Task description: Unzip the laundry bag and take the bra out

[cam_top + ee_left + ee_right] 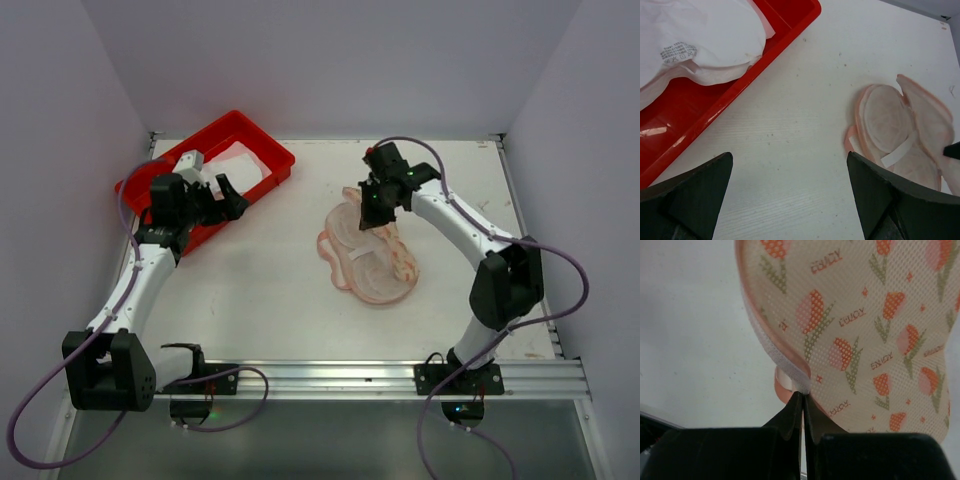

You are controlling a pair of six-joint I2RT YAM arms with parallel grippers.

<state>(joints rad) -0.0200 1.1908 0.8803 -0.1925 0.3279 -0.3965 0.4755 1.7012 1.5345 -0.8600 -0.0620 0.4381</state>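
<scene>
The laundry bag (372, 262) lies unzipped in the middle of the table, its pale inner cups showing in the left wrist view (890, 125). My right gripper (373, 214) is shut on the pink trim of the bag's upper flap (790, 367) and holds it lifted, so the tulip-print fabric (865, 315) fills that view. The white bra (236, 160) lies in the red tray and shows large in the left wrist view (700, 45). My left gripper (229, 198) is open and empty (790, 165) over bare table beside the tray.
The red plastic tray (272, 148) (790, 20) stands at the back left, one corner near my left gripper. White walls close the table on three sides. A metal rail runs along the near edge (350, 375).
</scene>
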